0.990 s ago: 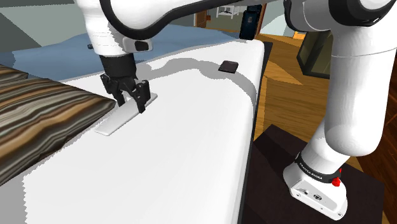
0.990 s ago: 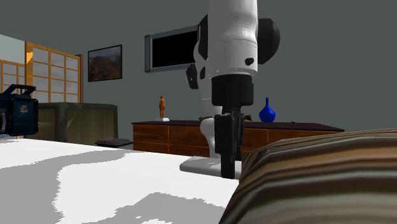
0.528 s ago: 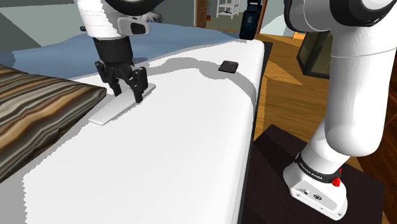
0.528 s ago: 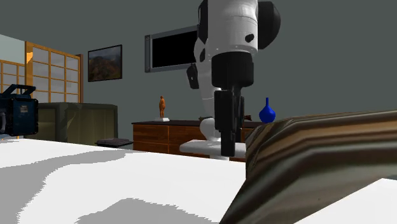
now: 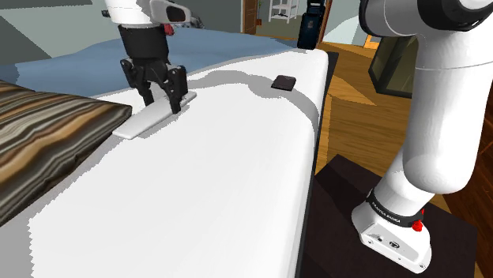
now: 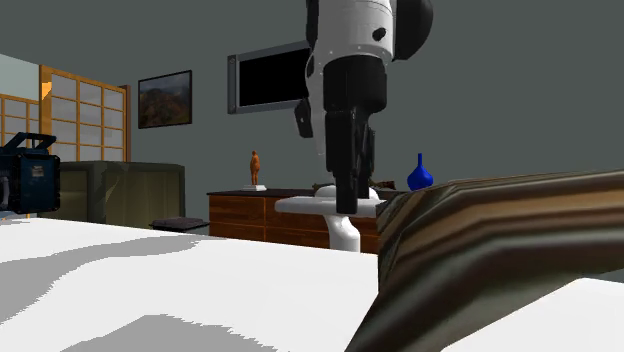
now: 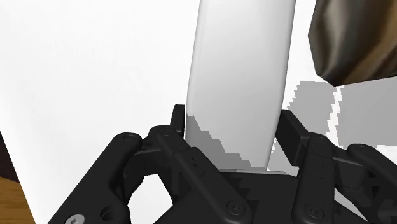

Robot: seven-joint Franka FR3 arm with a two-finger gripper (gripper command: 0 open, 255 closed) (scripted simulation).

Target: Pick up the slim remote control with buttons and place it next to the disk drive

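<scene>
Beside the striped pillow (image 5: 47, 134), the black gripper (image 5: 162, 103) is squeezed tight on one end of the white remote (image 5: 141, 123), just over the bed (image 5: 237, 182). Best to carry it flat and slowly to the small black disk drive (image 5: 283, 81) farther away.

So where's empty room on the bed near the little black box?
The white bed is bare all around the disk drive, and across the wide stretch beside the striped cushion. It is crowded at the cushion's far corner, where the gripper holds the remote.
</scene>
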